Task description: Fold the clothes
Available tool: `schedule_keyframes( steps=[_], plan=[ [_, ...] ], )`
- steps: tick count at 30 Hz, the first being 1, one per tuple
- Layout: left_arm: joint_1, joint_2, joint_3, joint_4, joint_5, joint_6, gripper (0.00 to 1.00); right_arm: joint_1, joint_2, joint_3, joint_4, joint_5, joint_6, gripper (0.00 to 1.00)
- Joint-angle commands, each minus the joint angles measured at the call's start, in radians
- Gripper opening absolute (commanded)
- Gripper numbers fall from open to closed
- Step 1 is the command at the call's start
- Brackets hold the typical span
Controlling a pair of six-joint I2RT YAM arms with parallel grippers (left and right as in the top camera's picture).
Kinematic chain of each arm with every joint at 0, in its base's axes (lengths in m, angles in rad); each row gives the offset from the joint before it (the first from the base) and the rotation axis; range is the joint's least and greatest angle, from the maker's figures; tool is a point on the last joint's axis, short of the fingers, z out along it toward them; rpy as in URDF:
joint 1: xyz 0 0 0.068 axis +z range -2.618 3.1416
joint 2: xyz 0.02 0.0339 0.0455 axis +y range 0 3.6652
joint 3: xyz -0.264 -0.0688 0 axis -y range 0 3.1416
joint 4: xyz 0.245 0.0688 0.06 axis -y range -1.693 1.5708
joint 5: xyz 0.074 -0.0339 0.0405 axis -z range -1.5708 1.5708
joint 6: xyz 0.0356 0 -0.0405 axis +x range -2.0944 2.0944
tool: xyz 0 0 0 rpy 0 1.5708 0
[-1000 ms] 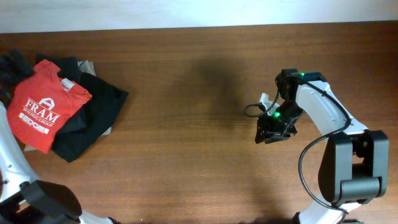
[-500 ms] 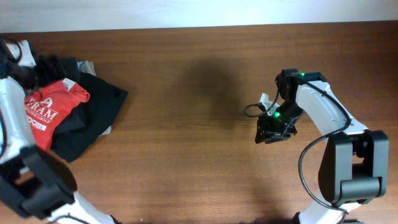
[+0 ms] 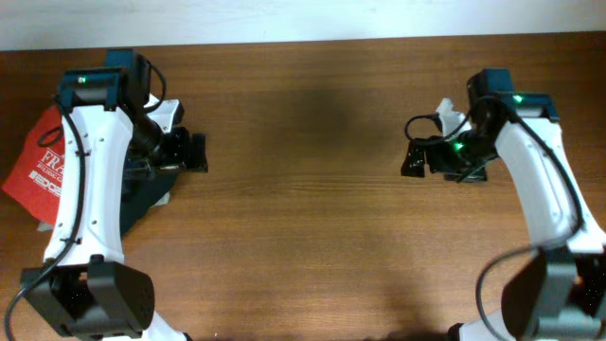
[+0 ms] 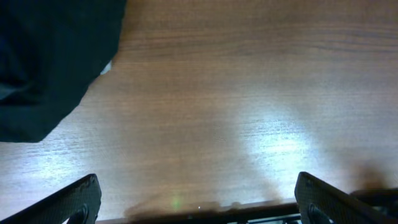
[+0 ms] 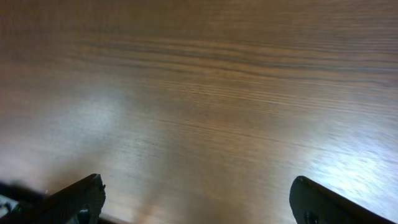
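Note:
The clothes, a red-orange T-shirt [image 3: 33, 163] with white lettering, lie at the table's left edge, partly hidden behind my left arm. My left gripper [image 3: 196, 152] hangs open just right of the pile, pointing down, with nothing between its fingers. The left wrist view shows its fingertips [image 4: 81, 199] wide apart over bare wood, and the T-shirt is out of that view. My right gripper [image 3: 413, 158] stands open over the right half of the table, far from the shirt. Its fingertips [image 5: 84, 194] frame only bare wood in the right wrist view.
Black garments [image 3: 144, 194] lie under and beside the T-shirt, and they show as a dark fold [image 4: 50, 62] at the top left of the left wrist view. A sliver of pale cloth [image 4: 106, 67] peeks out at its edge. The table [image 3: 303, 237] is brown wood.
My left arm has swung in from the left edge, across the pile, to hang at its right side. My right gripper has moved up and right and opened. The red shirt has shifted left.

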Motion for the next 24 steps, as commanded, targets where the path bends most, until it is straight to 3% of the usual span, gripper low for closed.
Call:
schedule_keyframes(
  steps=[1,6,9,11,24],
  plan=[
    [0.005,-0.183,-0.063,0.075,-0.028,0.004,0.99,0.003,-0.194,-0.023,0.023,0.076,0.034,0.98],
    [0.005,-0.894,-0.657,0.502,-0.076,0.004,0.99,0.003,-0.618,-0.349,0.266,0.156,0.097,0.99],
    [0.005,-1.216,-0.905,0.609,-0.076,0.004,0.99,0.003,-0.912,-0.598,0.380,0.165,0.098,0.99],
    [0.005,-1.331,-0.980,0.611,-0.076,0.004,0.99,0.003,-1.040,-0.697,0.367,0.233,0.097,0.99],
    [0.005,-1.336,-0.983,0.611,-0.069,0.004,0.99,0.003,-1.062,-0.715,0.315,0.228,0.097,0.99]
  ],
)
